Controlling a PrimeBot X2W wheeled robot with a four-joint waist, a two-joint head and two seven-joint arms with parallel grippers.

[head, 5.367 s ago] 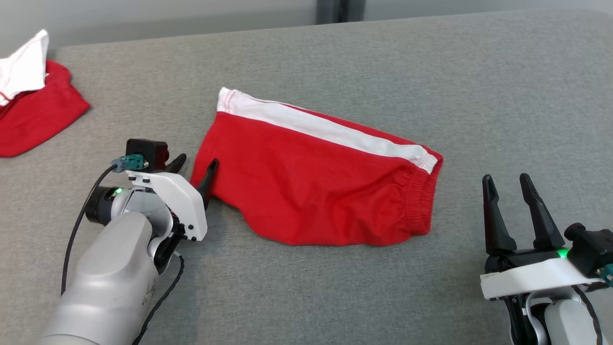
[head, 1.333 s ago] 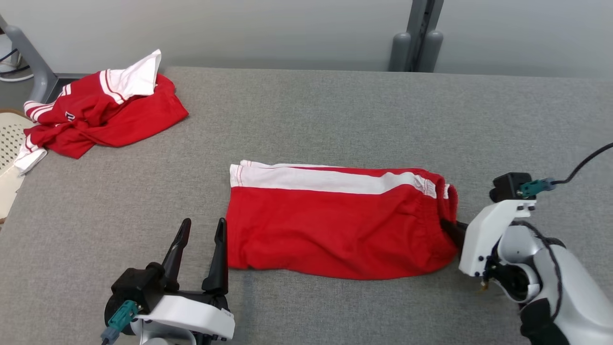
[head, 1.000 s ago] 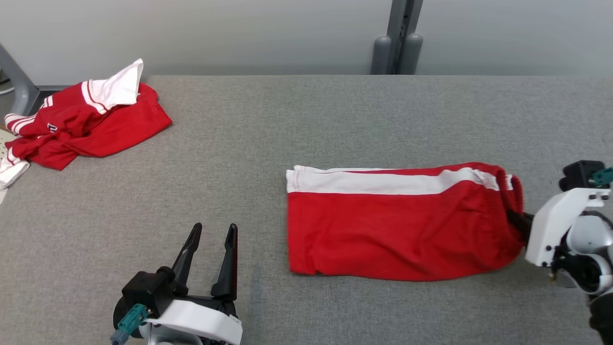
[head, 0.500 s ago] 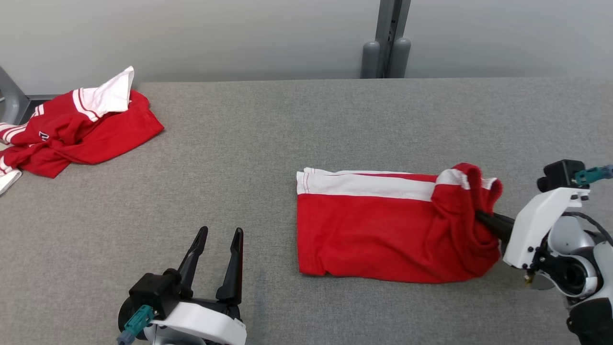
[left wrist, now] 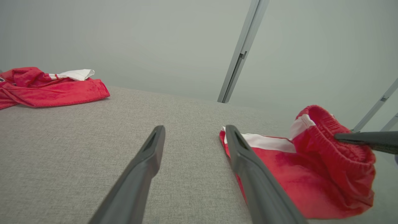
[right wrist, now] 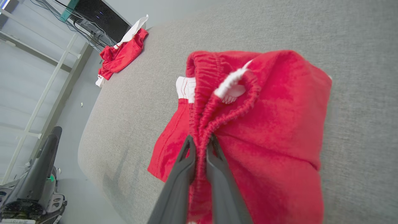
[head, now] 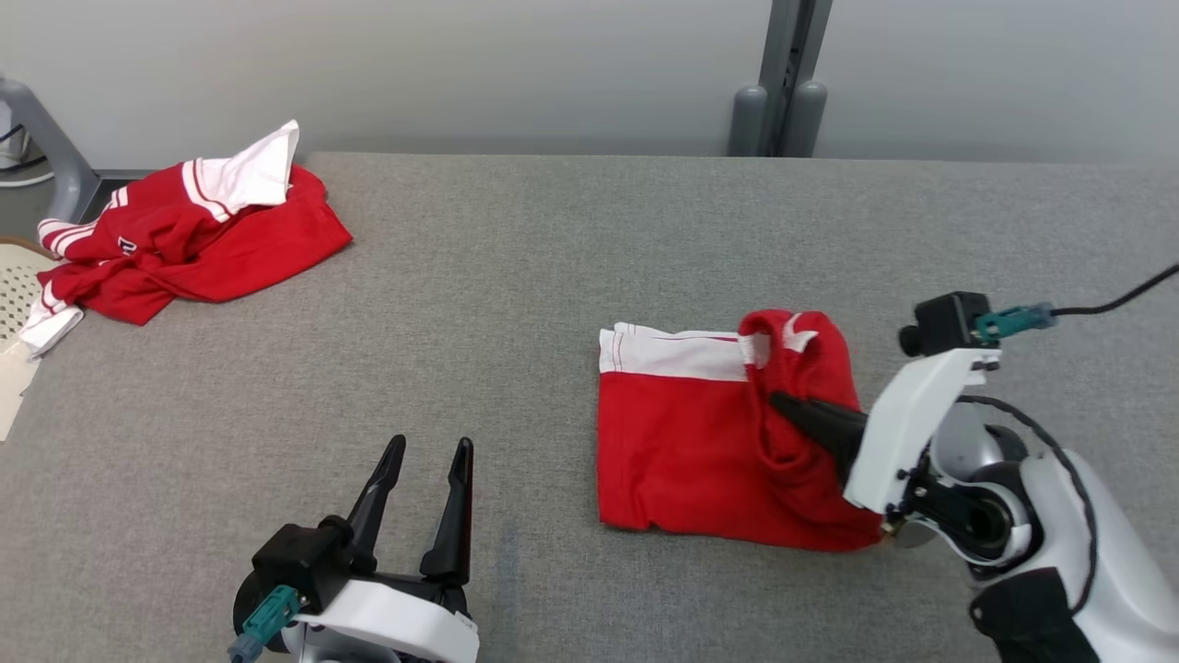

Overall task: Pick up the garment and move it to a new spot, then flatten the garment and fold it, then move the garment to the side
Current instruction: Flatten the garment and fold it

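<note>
Right of centre in the head view, the red garment (head: 682, 460) lies on the grey table (head: 516, 276), with its white side stripe along the upper edge. The waistband (head: 815, 354) end is raised off the surface and bent over the flat part. The right gripper (head: 783, 403) reaches in from the lower right and holds it there. In the right wrist view its two dark fingers stand almost together, and the gathered elastic edge runs down into the thin gap between them. The rest of the garment, from its white-hemmed left end to the lower fold, rests flat on the table below and left of those fingers.

At the lower left of the head view the left gripper (head: 430, 447) points up the frame, its fingers spread wide and holding nothing. The garment's left edge lies to its right, apart from it, with a strip of grey table between them.

Toward the upper left of the frame a pile of red and white clothes (head: 184, 230) sits near the table's far corner, well apart from the garment and both grippers. A cream perforated object (head: 14, 276) shows at the left edge, beyond the table. A grey post (head: 781, 83) rises behind the table's far edge, above the garment in the frame.
</note>
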